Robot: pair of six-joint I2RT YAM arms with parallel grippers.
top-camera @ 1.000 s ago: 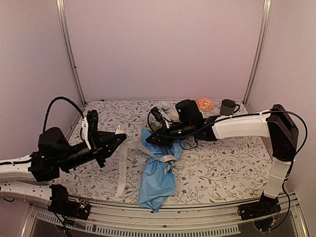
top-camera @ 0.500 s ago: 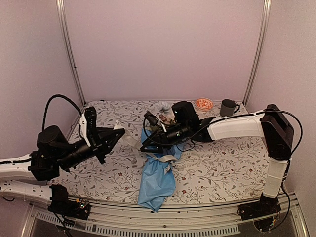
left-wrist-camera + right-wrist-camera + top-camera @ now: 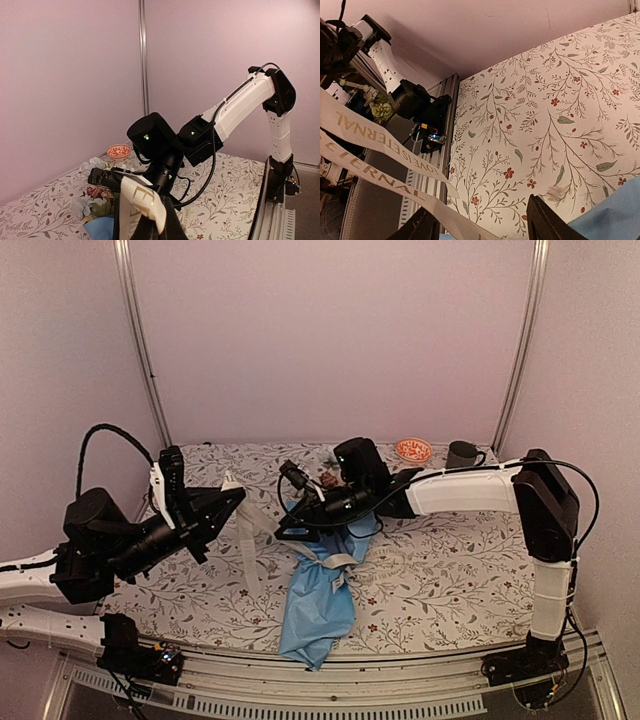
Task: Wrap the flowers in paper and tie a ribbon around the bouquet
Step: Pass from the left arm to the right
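Note:
The bouquet (image 3: 318, 592) lies mid-table as a blue paper (image 3: 616, 212) cone, its narrow end toward the front edge. The flowers (image 3: 93, 199) stick out of its far end, mostly hidden behind the right arm in the top view. A cream ribbon (image 3: 246, 552) with gold lettering is knotted round the cone and runs up to my left gripper (image 3: 237, 497), which is shut on its end (image 3: 143, 198) above the table. My right gripper (image 3: 287, 531) hovers open over the cone's upper part. One ribbon strand crosses its left finger (image 3: 420, 228); nothing is pinched.
An orange patterned bowl (image 3: 414, 450) and a dark mug (image 3: 462, 456) stand at the back right. The leaf-printed tablecloth (image 3: 450, 570) covers the table. A metal rail (image 3: 400, 702) runs along the front edge, and upright frame posts stand at both back corners.
The right gripper has swung left and forward over the cone and opened wider. The left gripper has lifted slightly, still holding the ribbon end.

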